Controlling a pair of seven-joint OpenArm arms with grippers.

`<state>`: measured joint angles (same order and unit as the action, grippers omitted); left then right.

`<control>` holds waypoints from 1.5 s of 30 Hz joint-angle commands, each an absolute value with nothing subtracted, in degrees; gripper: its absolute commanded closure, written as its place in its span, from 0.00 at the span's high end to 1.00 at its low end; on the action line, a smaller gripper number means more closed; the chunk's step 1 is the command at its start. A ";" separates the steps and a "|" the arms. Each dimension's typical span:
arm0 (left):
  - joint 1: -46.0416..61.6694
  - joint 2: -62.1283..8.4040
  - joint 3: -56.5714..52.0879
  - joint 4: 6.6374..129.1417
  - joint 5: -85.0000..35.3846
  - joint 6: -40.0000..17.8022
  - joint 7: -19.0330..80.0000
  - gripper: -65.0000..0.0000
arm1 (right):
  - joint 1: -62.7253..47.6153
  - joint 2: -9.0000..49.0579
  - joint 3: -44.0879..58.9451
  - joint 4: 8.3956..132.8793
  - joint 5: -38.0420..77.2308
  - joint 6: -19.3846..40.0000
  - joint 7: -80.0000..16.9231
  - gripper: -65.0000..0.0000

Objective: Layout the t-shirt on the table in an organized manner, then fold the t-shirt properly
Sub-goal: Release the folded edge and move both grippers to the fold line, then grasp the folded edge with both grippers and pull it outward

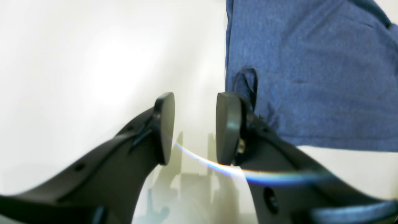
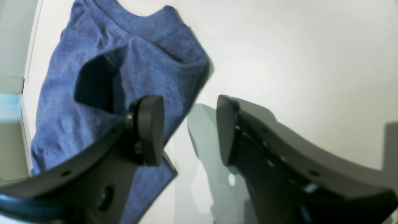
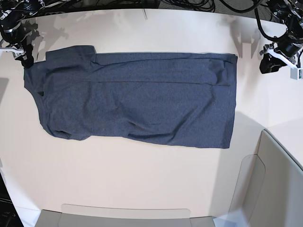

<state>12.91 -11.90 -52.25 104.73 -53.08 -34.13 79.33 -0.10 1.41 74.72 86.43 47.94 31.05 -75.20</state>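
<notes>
The t-shirt lies flat on the table as a long dark navy-grey band, its collar end at the left and its hem at the right, plain side up. My left gripper hangs open beside the hem corner, off the cloth. In the left wrist view the left gripper has bare table between its fingers, with the t-shirt edge just right of them. My right gripper stands open at the collar end. In the right wrist view the right gripper straddles the t-shirt edge and holds nothing.
Grey translucent panels stand at the front edge and at the front right. Black cables run along the far edge behind the table. A pale panel edge shows left of the shirt in the right wrist view.
</notes>
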 commanded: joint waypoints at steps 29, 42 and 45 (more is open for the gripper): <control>13.85 -4.88 -52.26 103.08 -53.49 -33.98 78.81 0.50 | 8.48 -0.22 74.68 86.90 34.86 28.62 -75.82 0.43; 9.89 -3.12 -52.18 94.46 -53.85 -33.98 80.00 0.52 | 8.13 -0.31 74.59 86.81 34.86 28.62 -75.91 0.43; 9.80 -2.77 -52.09 94.46 -53.85 -33.98 80.00 0.52 | 8.13 -0.31 74.59 86.81 34.86 28.62 -76.09 0.43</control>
<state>9.89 -2.07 -52.12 93.51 -53.01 -33.93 80.79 8.23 -0.49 74.65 86.50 36.38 28.71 -74.08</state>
